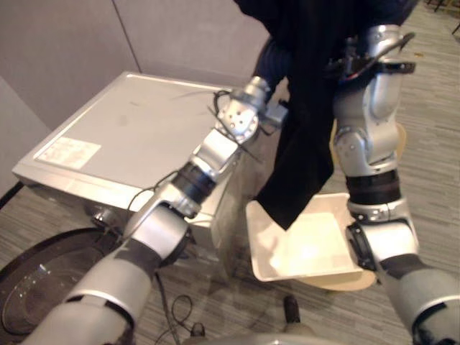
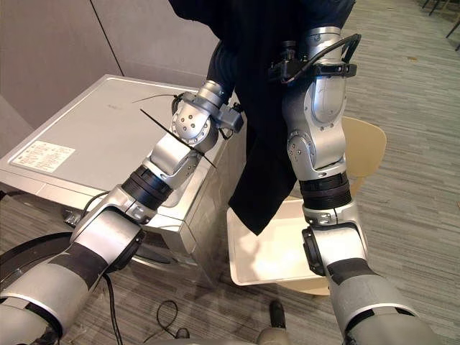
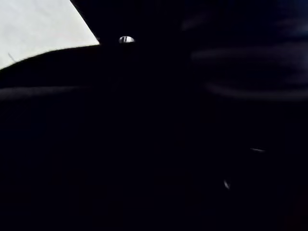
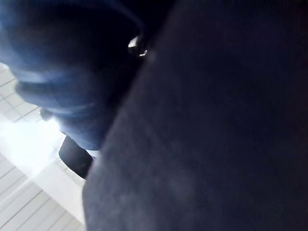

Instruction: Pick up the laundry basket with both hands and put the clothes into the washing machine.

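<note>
A dark garment [image 2: 266, 144] hangs high between my two raised arms, its lower corner dangling over the white laundry basket [image 2: 248, 266]. The basket rests low on a pale wooden chair [image 2: 363, 151], just right of the washing machine, and its inside looks bare. The dark ribbed cover of my left hand [image 2: 221, 66] runs into the cloth from the left. My right wrist [image 2: 320, 68] rises into the same cloth from the right, and the hand past it is buried in the fabric. Dark cloth [image 3: 154, 144] lies right against the left wrist camera, and dark cloth [image 4: 216, 144] covers the right wrist camera too.
The silver washing machine [image 1: 136, 129] stands at the left with a flat lid. Its round dark door [image 1: 43, 280] lies swung open at the lower left, near the floor. Grey partition walls stand behind the machine. Striped carpet stretches away to the right.
</note>
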### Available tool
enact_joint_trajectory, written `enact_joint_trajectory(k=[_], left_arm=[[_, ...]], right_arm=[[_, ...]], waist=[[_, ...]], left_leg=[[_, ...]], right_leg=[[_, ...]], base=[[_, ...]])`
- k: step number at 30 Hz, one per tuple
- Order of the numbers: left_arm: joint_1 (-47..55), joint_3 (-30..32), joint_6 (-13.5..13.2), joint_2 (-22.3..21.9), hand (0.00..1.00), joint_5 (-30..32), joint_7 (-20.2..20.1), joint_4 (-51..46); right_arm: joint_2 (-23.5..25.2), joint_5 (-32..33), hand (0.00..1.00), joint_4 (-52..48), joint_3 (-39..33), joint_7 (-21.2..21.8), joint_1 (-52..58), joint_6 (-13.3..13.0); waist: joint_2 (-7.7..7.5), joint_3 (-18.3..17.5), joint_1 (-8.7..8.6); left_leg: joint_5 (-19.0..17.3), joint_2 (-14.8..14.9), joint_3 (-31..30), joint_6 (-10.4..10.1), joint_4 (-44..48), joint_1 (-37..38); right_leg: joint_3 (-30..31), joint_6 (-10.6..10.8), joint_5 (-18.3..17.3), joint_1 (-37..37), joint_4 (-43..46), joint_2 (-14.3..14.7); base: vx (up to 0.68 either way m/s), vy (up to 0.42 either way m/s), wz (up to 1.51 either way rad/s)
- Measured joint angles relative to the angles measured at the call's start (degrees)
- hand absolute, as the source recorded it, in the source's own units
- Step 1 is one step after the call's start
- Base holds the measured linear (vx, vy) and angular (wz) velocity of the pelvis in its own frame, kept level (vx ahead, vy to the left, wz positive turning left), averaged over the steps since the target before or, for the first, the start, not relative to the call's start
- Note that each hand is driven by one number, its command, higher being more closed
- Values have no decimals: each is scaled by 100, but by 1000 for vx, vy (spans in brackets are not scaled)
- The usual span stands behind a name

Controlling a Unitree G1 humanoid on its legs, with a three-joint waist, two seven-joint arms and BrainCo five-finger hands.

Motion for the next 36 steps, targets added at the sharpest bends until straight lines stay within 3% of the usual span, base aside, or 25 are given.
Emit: enact_joint_trajectory(k=[11, 12, 17, 20, 24, 26, 29, 30, 34, 36], left_arm=[[-51, -1, -1, -87, 100, -113, -32, -27], [-51, -1, 0, -87, 100, -108, -37, -27], [-49, 0, 0, -11, 100, -92, -164, -34], [7, 41, 1, 331, 100, -91, -197, -219], [697, 443, -22, 995, 100, 16, -275, -1135], [966, 591, -25, 1294, 100, 207, -283, -1377], [1527, 1084, -28, 1890, 100, 413, -282, -1935], [1852, 1395, -44, 2210, 100, 414, -279, -2367], [2463, 2309, -177, 2754, 100, 410, -263, -3518], [3024, 3359, -442, 3087, 100, 408, -186, -4479]], right_arm=[[6, -1, 100, -4, 8, 5, 5, 0], [-6, -1, 0, -9, 6, 6, 11, 0], [-302, -3, 0, -398, -242, 133, 554, -1], [-522, -3, 0, -758, -965, 132, 1246, 2], [-715, -27, 0, -1334, -2446, 97, 2442, -35], [-711, -72, 0, -1613, -2759, 102, 3032, -83], [-490, -59, 0, -1919, -3061, 122, 4113, -121], [-246, 218, 0, -2096, -3070, 282, 4662, -117], [383, 580, 0, -2611, -3021, 690, 5888, -96], [785, 737, 0, -2839, -2973, 921, 6605, -70]], waist=[[40, 22, -10], [40, 22, -17], [38, 22, -21], [37, 21, -25], [34, 21, -29], [36, 20, -28], [38, 19, -2], [39, 19, 21], [45, 15, 151], [62, -30, 230]], left_leg=[[-40, 7, 167, -19, -2, 35], [-45, 7, 193, -25, -2, 45], [-66, 7, 240, -24, -2, 48], [-82, 7, 262, -14, -2, 64], [-138, 7, 383, 5, -5, 191], [-138, 10, 423, 5, -9, 218], [-142, 20, 483, 9, -10, 268], [-157, 28, 521, 10, -10, 323], [-261, 43, 565, 36, 41, 350], [-287, 47, 564, 40, 67, 347]], right_leg=[[173, 1, 33, -89, -33, 32], [196, 2, 44, -88, -51, 35], [244, 13, 86, -85, -118, 41], [262, 19, 81, -85, -119, 45], [372, 31, 72, -53, -95, 66], [396, 34, 70, -53, -86, 76], [414, 55, 51, -53, -22, 90], [420, 59, 9, -37, 41, 96], [401, 48, -169, -2, 177, 96], [384, 49, -200, 0, 207, 95]], base=[[-8, 2, -8], [-4, 5, -8], [-2, 3, -5], [1, 3, -4], [11, 7, -15], [0, 0, -10], [-10, -2, -4], [-29, -4, -3], [-46, 1, 1], [0, 0, 0]])
